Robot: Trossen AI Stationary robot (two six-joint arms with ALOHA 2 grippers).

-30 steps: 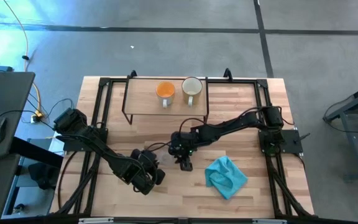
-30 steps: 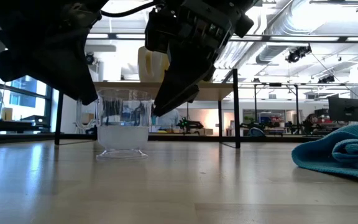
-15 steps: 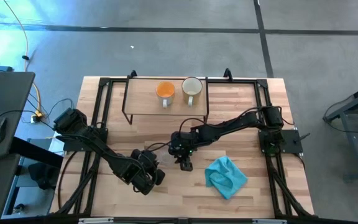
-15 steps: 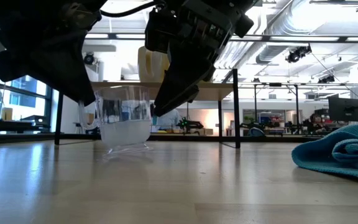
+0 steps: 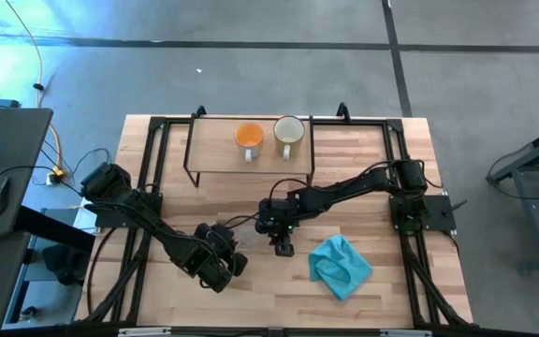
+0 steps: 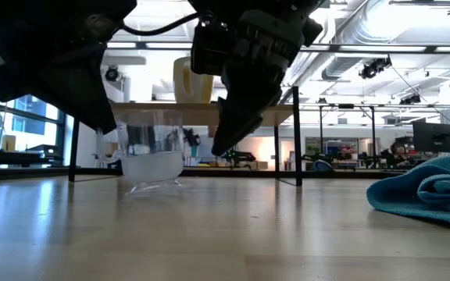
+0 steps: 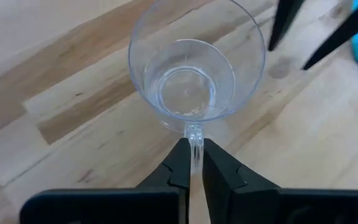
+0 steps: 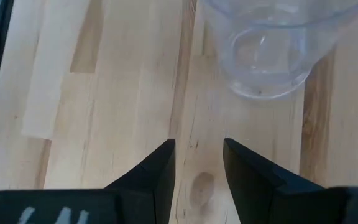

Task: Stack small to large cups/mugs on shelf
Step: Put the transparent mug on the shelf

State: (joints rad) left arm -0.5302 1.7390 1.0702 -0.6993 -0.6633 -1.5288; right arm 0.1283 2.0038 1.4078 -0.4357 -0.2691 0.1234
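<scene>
Between its two pinched fingers, the left hand (image 7: 191, 163) grips the handle of the glass cup (image 7: 194, 62), which sits tilted on the surface (image 5: 372, 197). Just beside it hovers the right hand (image 8: 197, 163), fingers parted and empty. Farther back, the orange mug (image 5: 249, 139) and white mug (image 5: 289, 135) stand on the shelf (image 5: 215, 150).
</scene>
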